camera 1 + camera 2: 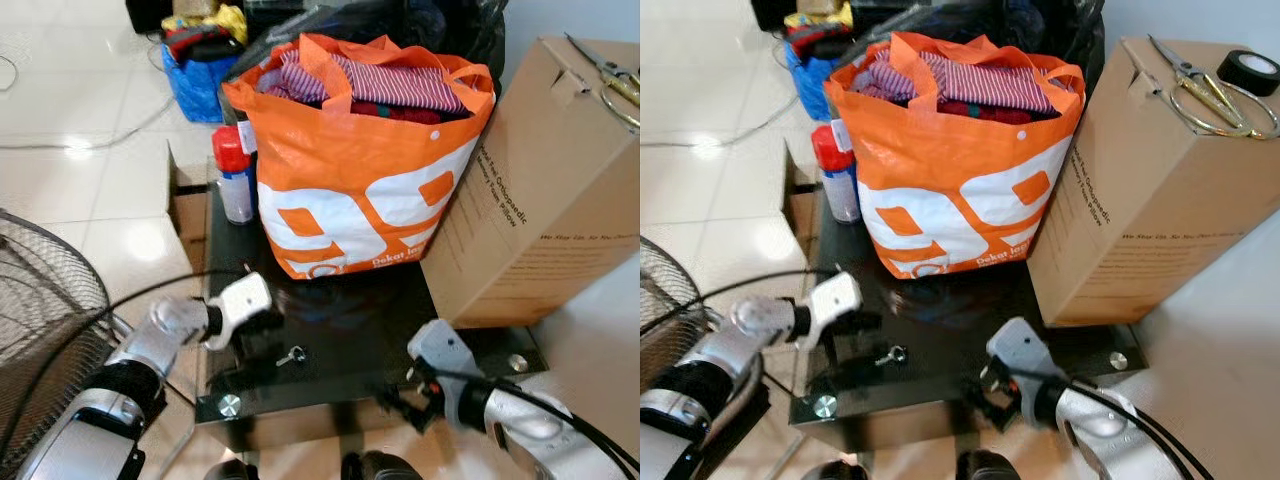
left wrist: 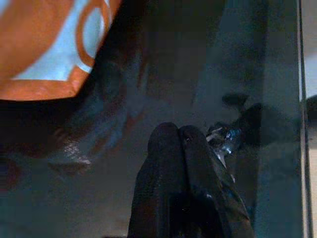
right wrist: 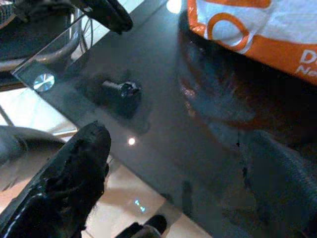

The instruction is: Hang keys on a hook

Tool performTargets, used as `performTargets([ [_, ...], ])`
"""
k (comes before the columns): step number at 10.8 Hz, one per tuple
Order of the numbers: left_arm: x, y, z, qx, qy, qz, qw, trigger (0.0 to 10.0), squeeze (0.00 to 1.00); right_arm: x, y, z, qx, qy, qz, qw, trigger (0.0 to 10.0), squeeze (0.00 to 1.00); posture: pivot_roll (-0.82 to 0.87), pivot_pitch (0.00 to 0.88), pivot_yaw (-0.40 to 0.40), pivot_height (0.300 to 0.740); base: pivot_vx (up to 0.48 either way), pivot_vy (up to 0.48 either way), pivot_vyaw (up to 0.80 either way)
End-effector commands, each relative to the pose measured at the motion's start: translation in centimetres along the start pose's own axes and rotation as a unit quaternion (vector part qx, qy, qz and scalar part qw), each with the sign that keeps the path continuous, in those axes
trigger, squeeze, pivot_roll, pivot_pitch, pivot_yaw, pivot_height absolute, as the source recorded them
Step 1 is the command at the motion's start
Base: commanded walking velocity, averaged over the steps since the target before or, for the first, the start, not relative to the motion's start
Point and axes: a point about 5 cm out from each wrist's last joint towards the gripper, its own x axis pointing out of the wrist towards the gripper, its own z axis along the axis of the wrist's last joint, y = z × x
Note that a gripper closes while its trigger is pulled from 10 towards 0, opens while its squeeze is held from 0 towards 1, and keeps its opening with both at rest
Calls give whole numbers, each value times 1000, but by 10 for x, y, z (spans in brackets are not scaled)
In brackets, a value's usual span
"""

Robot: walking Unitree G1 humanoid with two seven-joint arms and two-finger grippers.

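Black glass counter (image 1: 350,340): keys (image 1: 291,355) lie just beside the left hand (image 2: 178,136), fingers pressed together (empty); they could skid away.

Keys (image 1: 291,356) lie on black table (image 1: 350,345)

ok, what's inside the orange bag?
The orange bag holds folded fabric at its open top: red-and-white striped cloth over darker red cloth. Whatever lies deeper is hidden by those layers and the bag's walls.
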Motion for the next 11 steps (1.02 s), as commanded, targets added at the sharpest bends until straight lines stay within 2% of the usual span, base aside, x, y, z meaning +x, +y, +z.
performTargets([
  [1, -4, 5, 10, -22, -35, 0, 999, 0, 0, 0, -10, 2, -2, -9, -29, 1000, 10000, 0, -175, 11, -24, 740, 0, 0, 0],
  [3, -18, 18, 31, -70, -106, 0, 992, 0, 0, 3, -20, 6, 11, -31, -64, 997, 10000, 0, -162, 0, -15, 740, 0, 0, 0],
  [4, -25, 25, 52, -101, -154, -19, 983, 0, 0, 4, -26, 9, 21, -45, -79, 996, 10000, 0, -155, 0, -14, 740, 0, 0, 0],
  [5, -29, 28, 63, -113, -179, -32, 977, 0, 0, 5, -29, 11, 24, -49, -83, 995, 10000, 0, -150, 0, -13, 740, 0, 0, 0],
  [6, -36, 22, 78, -115, -194, -83, 971, 0, 0, 7, -30, 9, 23, -51, -84, 995, 10000, 0, -146, 0, -13, 740, 0, 0, 0],
  [7, -35, 17, 75, -96, -172, -85, 977, 0, 0, 8, -28, 8, 23, -52, -83, 995, 10000, 0, -141, 0, -12, 740, 0, 0, 0],
  [8, -31, 12, 63, -61, -121, -64, 989, 0, 0, 9, -26, 7, 25, -53, -83, 995, 10000, 0, -135, 0, -8, 740, 0, 0, 0],
  [9, -23, 9, 51, -18, -70, -16, 997, 3020, 0, 11, -24, 6, 29, -53, -84, 995, 10000, 0, -132, 0, -6, 740, 0, 0, 0],
  [10, -5, 8, 44, -5, -45, 66, 997, 10000, 439, 17, -25, 3, 35, -43, -97, 994, 10000, 0, -131, 0, -8, 740, 0, 0, 0],
  [11, 11, -3, 35, -10, -24, 77, 997, 10000, 1000, 19, -25, 0, 31, -28, -95, 995, 10000, 0, -139, 0, -9, 740, 0, 0, 0],
])
